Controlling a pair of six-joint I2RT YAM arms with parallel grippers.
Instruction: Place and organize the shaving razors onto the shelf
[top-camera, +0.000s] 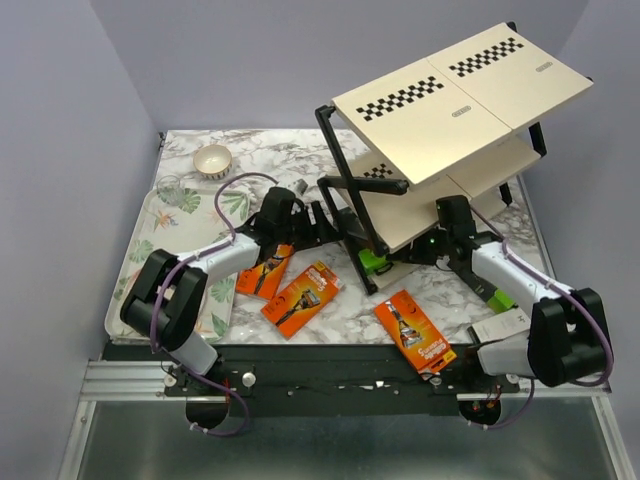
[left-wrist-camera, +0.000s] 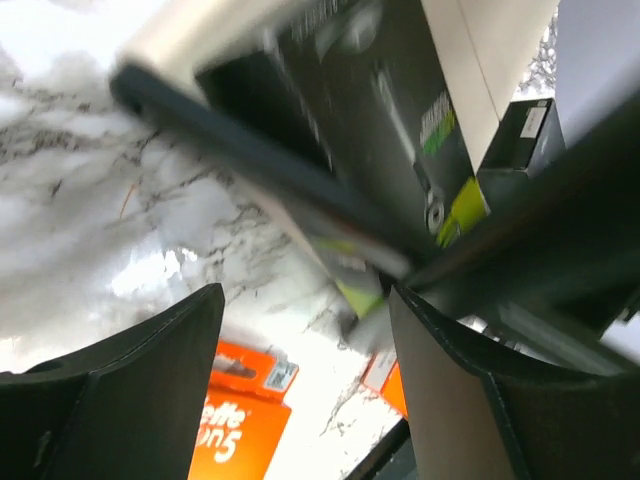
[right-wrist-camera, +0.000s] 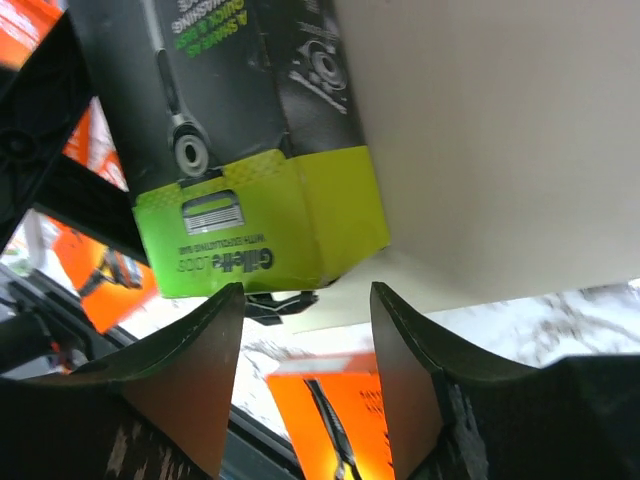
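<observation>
The left gripper (left-wrist-camera: 305, 295) gapes wide and the right gripper (right-wrist-camera: 305, 290) part way, both holding nothing. The black Gillette razor pack (right-wrist-camera: 250, 200) lies flat on a lower board of the shelf (top-camera: 440, 110), just beyond the right fingertips, not between them. Three orange razor packs (top-camera: 265, 272) (top-camera: 303, 297) (top-camera: 415, 333) lie on the marble table (top-camera: 300, 160).

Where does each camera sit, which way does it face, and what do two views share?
Top external: above and behind the bases, looking down on the marble table, the shelf, the left arm and right arm.
Left wrist: on the left arm, facing past its open left gripper at shelf tubing and a black lime-ended pack; both fingers show.
Right wrist: on the right arm, facing past its part-open right gripper at a black lime-ended pack and a shelf board; both fingers show.
Shared: both wrist views show shelf, lime-ended pack, orange packs.
</observation>
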